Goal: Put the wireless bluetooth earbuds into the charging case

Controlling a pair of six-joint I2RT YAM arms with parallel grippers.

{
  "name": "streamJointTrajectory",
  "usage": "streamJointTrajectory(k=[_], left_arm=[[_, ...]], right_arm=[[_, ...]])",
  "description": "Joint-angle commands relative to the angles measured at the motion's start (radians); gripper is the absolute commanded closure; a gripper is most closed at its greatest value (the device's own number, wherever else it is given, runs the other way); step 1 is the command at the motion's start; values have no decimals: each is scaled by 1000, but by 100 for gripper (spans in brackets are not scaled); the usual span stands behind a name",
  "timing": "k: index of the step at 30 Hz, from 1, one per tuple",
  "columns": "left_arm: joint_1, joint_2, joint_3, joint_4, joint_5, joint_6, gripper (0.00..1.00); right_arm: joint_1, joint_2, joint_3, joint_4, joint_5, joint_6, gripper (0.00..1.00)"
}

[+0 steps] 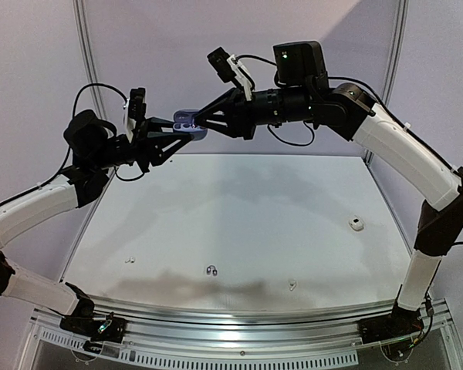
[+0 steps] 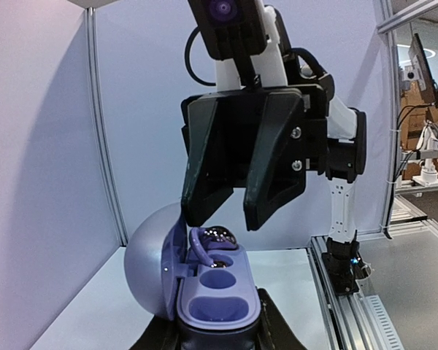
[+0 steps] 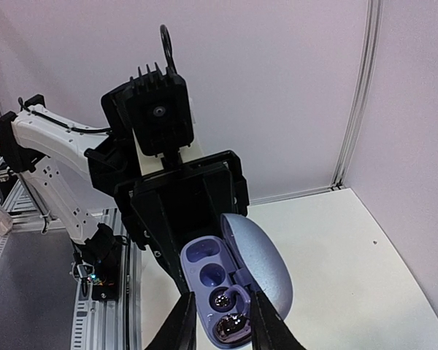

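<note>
Top view: the left gripper [image 1: 181, 136] clamps the open lavender charging case [image 1: 187, 118] aloft at upper centre, and the right gripper [image 1: 204, 123] meets it. On the table [image 1: 239, 208] lie a loose dark earbud [image 1: 211, 270] at lower centre, white earbuds [image 1: 129, 260] [image 1: 292, 284] to either side, and a small white case [image 1: 358, 223] at right.

Left wrist: the right gripper's fingers are open around a glinting dark earbud [image 2: 217, 235] at the case's far well. The near well is empty. The lid [image 2: 142, 270] is swung left.

Right wrist: the same earbud sits at bottom centre between the fingers.
</note>
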Motion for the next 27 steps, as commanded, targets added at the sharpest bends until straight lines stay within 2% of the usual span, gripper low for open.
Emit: streamJointTrajectory(k=[1,27], left_arm=[[-9,6,2,24,18,10,100],[-7,-16,-36,66,-29,80,100]], right_arm=[[8,33,22,-27,51,-2,74],[8,6,12,-26,87,85,73]])
